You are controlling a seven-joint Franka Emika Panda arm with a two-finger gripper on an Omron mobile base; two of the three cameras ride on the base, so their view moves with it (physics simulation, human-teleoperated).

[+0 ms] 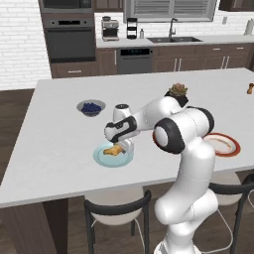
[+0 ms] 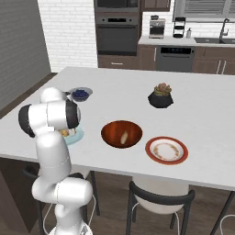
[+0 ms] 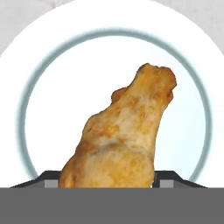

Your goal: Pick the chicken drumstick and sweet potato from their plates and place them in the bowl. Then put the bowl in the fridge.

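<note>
1. Golden-orange, lumpy chicken drumstick lies on the plain light blue round plate directly under the hand, between its two dark tips.
2. Hand: tips stand either side of the thick end; whether they already pinch it, I cannot tell.
3. It looks light, stiff and uneven, perhaps greasy; the thick end seems the safest hold.
4. The glossy dark reddish-brown bowl sits on the white counter, well off to the hand's side, a pale tan sweet potato inside.
5. No readable writing or labels anywhere.
</note>
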